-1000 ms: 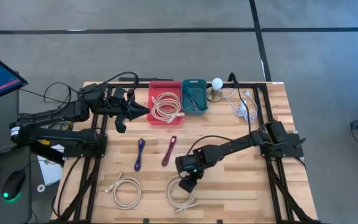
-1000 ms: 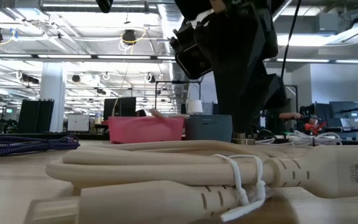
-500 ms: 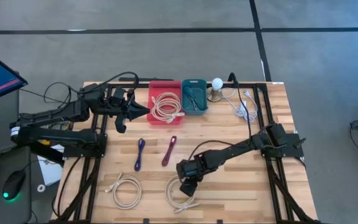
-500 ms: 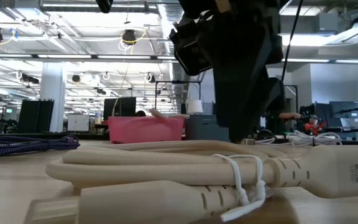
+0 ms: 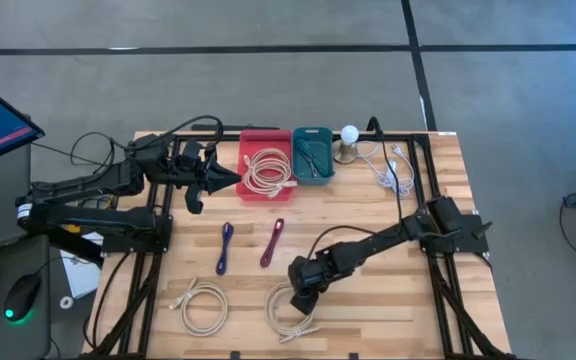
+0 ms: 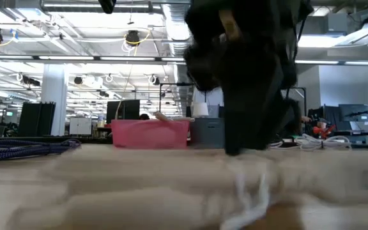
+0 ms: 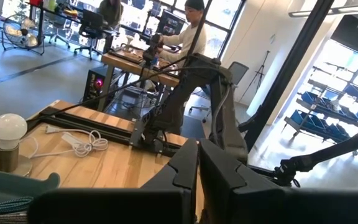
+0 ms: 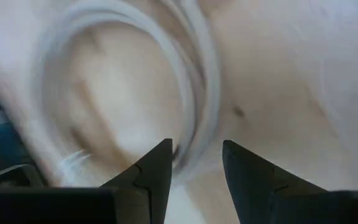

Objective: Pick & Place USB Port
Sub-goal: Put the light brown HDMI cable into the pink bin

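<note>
A white coiled cable [image 5: 290, 310] lies flat on the wooden table near its near edge. My right gripper [image 5: 302, 291] points down over the coil's far side. It is open in the right wrist view [image 8: 194, 167], with the coil's strands [image 8: 194, 106] running just ahead of the gap between the fingers. The low view shows the coil [image 6: 171, 185] blurred under the dark gripper [image 6: 245, 96]. My left gripper [image 5: 230, 178] waits, shut [image 7: 197, 168], in the air beside the red bin [image 5: 265, 190]. My right gripper comes at the white coil's far strands [image 8: 197, 118] from above, pointing down, with its fingers open and the strands lying across the gap. I cannot tell whether the fingertips touch the cable.
A second white coil [image 5: 200, 303] lies at the near left. A blue cable [image 5: 225, 247] and a maroon cable [image 5: 272, 241] lie mid-table. The red bin holds a coiled cable. A teal bin [image 5: 312, 153], a bulb [image 5: 349, 134] and a loose white cable [image 5: 388, 170] are at the far edge.
My right gripper has gone down toward the white coil and a little toward the table's near edge, staying open. In the low view the coil, sharp before, is now blurred.
</note>
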Controlling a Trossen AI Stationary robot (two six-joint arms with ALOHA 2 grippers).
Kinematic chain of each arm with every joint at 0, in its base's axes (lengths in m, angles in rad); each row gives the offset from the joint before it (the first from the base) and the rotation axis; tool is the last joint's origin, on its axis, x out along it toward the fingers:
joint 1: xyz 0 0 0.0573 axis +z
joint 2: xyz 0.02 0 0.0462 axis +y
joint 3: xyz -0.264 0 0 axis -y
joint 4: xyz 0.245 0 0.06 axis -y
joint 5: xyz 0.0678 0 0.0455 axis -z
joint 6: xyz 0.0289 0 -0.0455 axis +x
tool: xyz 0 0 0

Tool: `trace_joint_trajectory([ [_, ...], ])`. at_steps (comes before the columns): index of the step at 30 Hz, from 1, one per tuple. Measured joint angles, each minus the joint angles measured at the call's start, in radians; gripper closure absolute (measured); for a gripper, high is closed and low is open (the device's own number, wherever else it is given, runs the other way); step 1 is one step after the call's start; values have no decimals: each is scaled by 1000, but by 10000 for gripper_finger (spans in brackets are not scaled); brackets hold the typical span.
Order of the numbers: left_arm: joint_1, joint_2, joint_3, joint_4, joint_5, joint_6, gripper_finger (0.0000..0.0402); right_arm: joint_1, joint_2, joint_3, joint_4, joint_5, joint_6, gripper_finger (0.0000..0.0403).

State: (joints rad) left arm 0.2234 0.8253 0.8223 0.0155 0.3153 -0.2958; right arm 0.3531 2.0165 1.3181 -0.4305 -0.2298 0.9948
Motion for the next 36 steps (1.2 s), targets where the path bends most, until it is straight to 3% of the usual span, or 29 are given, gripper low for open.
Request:
trace_joint_trajectory([
  [9, 0, 0, 0, 0, 0, 0, 385, 8, 2, -4, 3, 4, 5, 282],
  [18, 0, 0, 0, 0, 0, 0, 385, 8, 1, -3, -3, 42, 6, 391],
  [26, 0, 0, 0, 0, 0, 0, 385, 8, -23, -4, -8, 79, -33, 396],
  [36, 0, 0, 0, 0, 0, 0, 385, -61, -201, -4, -17, 173, -112, 398],
])
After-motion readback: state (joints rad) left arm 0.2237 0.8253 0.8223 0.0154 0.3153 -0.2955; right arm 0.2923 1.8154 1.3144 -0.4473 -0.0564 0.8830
